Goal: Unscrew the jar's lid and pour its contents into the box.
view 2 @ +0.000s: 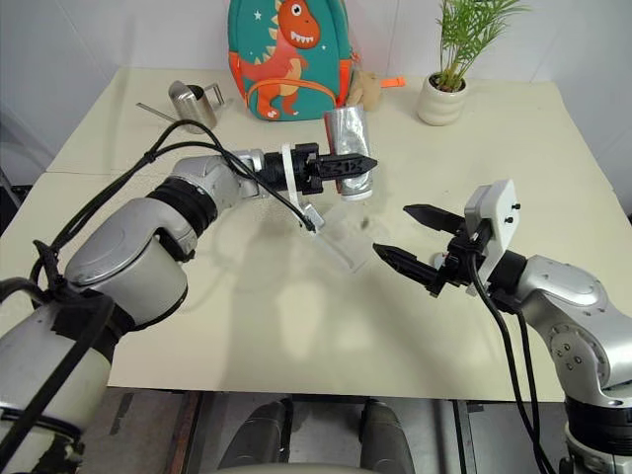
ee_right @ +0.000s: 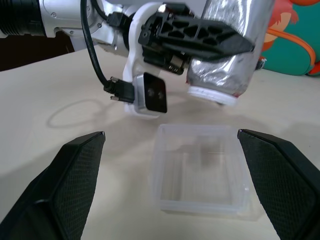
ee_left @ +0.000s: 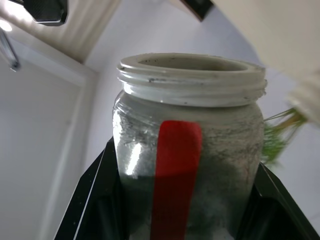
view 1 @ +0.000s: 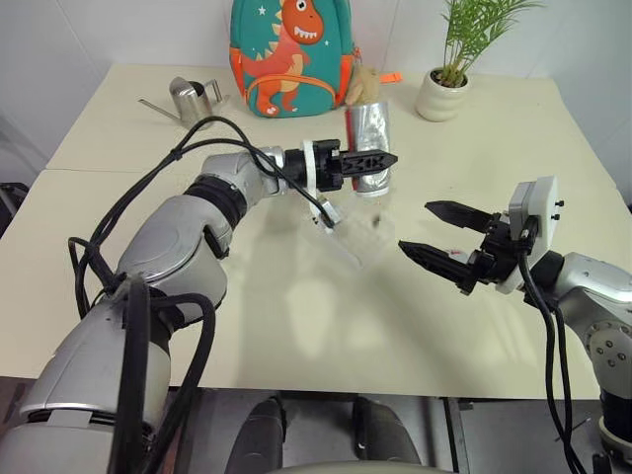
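Left arm reaches across the table (view 1: 296, 326) toward the middle, gripper level and pointing right; left gripper (view 1: 367, 164) is clamped on the jar (view 1: 369, 133), fingers (view 1: 370, 161) pressing its sides. Jar is held in the air, turned upside down, open mouth facing down and hanging just above the box (ee_right: 202, 170). Left wrist view shows the jar's white threaded rim bare, no cap on it, and a red stripe running down its side. Box sits flat on the table under the jar, between the two grippers, touching neither. Can't make out any of the nut pieces in the jar or the box. Right arm comes in from the right side, gripper roughly level and aimed forward-left at the box; right gripper (view 2: 410, 237) has its fingers (view 2: 427, 213) spread wide apart, nothing between them, hovering clear of the table and near the box's edge. Behind: dinosaur backpack (view 1: 291, 54), steel watering can (view 1: 190, 99), potted plant (view 1: 449, 69), all well apart from the grippers.
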Motion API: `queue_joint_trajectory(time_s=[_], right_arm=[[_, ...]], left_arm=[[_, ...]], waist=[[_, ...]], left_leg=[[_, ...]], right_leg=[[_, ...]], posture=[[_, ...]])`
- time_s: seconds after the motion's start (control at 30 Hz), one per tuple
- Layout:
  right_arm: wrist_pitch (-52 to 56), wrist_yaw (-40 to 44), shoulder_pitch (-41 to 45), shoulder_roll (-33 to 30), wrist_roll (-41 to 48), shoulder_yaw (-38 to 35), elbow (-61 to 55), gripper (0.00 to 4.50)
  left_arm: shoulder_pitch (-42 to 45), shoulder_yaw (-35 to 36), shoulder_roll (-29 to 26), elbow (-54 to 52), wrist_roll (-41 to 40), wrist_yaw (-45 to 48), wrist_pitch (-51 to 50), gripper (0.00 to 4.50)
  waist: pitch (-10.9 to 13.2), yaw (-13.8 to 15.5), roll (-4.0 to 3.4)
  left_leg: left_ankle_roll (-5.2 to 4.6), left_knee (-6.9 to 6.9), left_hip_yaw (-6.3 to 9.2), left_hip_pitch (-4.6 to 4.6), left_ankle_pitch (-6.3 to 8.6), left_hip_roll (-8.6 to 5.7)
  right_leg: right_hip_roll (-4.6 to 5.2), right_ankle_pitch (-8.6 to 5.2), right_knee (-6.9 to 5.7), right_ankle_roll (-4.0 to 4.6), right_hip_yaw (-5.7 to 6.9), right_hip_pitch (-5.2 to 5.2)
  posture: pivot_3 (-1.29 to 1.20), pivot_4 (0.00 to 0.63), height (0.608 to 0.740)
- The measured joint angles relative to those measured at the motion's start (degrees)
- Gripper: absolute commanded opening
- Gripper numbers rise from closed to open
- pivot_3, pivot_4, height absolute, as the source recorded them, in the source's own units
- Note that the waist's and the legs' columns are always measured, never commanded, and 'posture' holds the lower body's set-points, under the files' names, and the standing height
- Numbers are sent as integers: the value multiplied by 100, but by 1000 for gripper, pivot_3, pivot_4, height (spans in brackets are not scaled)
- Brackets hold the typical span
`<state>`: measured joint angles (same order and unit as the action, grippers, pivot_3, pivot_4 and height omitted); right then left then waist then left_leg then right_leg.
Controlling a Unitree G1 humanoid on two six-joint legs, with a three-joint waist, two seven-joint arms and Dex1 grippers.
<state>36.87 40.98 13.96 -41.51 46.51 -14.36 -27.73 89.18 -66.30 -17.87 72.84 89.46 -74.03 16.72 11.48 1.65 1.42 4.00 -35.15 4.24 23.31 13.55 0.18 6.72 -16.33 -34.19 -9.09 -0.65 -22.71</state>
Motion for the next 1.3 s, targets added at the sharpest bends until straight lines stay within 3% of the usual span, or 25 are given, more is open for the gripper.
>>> queue_joint_trajectory(time_s=[0.37, 0.53, 0.63, 0.73, 0.83, 0.9, 1.0, 1.1, 1.23, 1.3], right_arm=[[-74, -36, -6, 182, -11, 33, 3, 4466], [-99, -17, -90, 217, -56, 48, 36, 4466], [-143, 28, -90, 224, -68, 55, 89, 4466], [-185, 119, -81, 226, -88, 81, 131, 4466], [-206, 288, -26, 224, -144, 215, 279, 4466], [-233, 445, 65, 204, -264, 347, 415, 4466], [-374, 703, 450, 109, -500, 529, 788, 4466], [-484, 965, 597, -1, -678, 593, 1041, 4466], [-573, 1252, 719, -5, -882, 864, 1262, 4466], [-595, 1313, 744, -1, -947, 924, 1335, 4466]], left_arm=[[16, -440, -8, 197, 10, -326, 67, 1952], [16, -308, -304, 42, -381, -502, 1476, 1952], [-20, 160, -600, -15, -1066, -74, 2951, 1952], [-375, 1272, -908, 227, -2377, 1350, 4267, 1952], [-1239, 3164, -977, 798, -4589, 4273, 5036, 1952], [-1843, 4425, -874, 784, -6167, 6592, 4696, 1952], [-2625, 5780, -735, 164, -8065, 8956, 3362, 1952], [-3268, 6520, -803, -652, -9083, 9778, 2242, 1952], [-4470, 7416, -999, -2471, -10071, 9821, 395, 1952], [-4920, 7653, -1037, -2988, -10224, 9693, -54, 1952]], waist=[[1, -4, 1], [1, -10, 1], [1, -13, 1], [0, -25, -1], [-3, -43, -5], [-3, -44, -6], [-3, -61, -6], [-3, -86, -6], [-4, -179, -6], [-5, -191, -4]], left_leg=[[3, -2, -3, -1, -2, 0], [5, -2, -6, -1, -2, 0], [7, -4, -8, -3, -3, 0], [8, -8, -15, -8, -4, 0], [8, -21, -25, -12, -4, 3], [7, -36, -26, -9, -4, 2], [-2, -65, -26, -9, 1, 3], [-22, -79, -18, -10, 12, 6], [-26, -92, -18, -15, 14, 6], [-28, -93, -18, -24, 15, 7]], right_leg=[[1, 0, -6, 0, -3, -2], [2, 0, -8, 0, -6, -3], [2, 0, -12, 0, -8, -3], [3, 0, -19, 1, -12, -3], [2, 1, -30, 4, -16, -3], [2, 2, -40, 5, -17, -3], [2, 3, -65, 7, -22, 0], [0, 3, -88, 7, -21, -1], [-1, 3, -105, 7, -31, 1], [-2, 3, -115, 7, -35, 1]], posture=[[0, 150, 740], [0, 150, 740], [0, 150, 740], [0, 150, 740], [0, 150, 740], [0, 150, 740], [0, 150, 740], [0, 150, 740], [0, 150, 740], [0, 150, 740]])
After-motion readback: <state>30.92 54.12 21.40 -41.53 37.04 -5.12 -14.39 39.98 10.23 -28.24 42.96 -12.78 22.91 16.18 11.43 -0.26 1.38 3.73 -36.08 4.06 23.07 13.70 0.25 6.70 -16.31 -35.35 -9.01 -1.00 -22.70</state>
